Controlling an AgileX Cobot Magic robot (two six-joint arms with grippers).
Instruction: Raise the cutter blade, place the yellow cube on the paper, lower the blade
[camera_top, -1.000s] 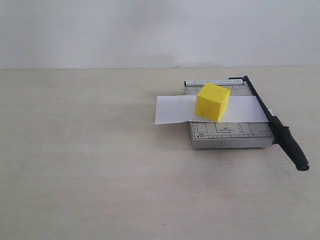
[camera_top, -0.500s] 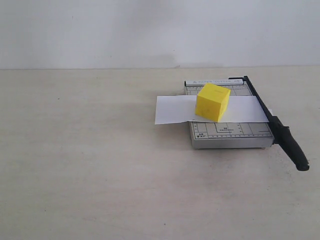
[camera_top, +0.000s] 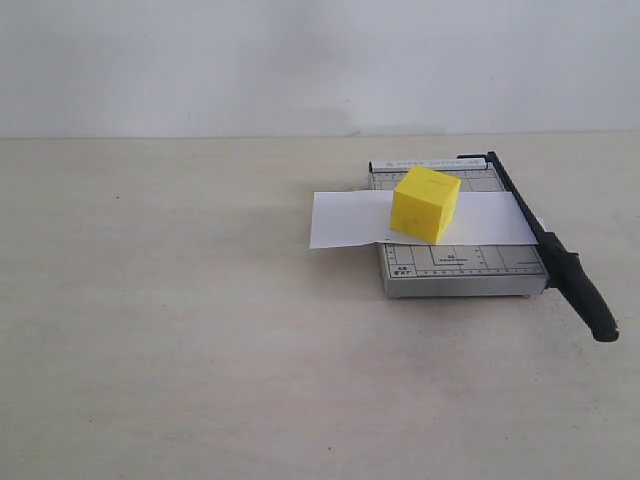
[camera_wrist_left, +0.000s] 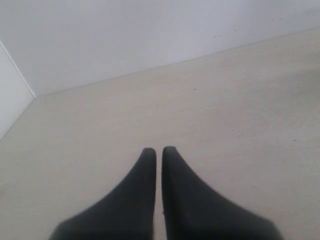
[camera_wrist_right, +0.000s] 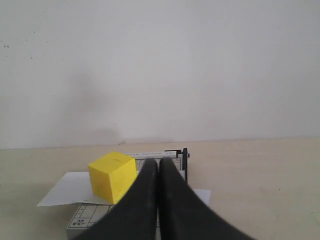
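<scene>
Both pincers are sitting closed and empty: left pincer (camera_wrist_left: 158, 148) over the desk (camera_wrist_left: 240, 100), right pincer (camera_wrist_right: 158, 160) facing the yellow cube (camera_wrist_right: 112, 176). Right of centre in the exterior view it is resting on the paper (camera_top: 345, 220), the cutter blade (camera_top: 560, 265) lying lowered; every step is looking finished, nothing further needed.

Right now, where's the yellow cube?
In the exterior view the yellow cube sits right of centre, on the white paper strip lying across the grey cutter base, left of the lowered cutter blade.
</scene>
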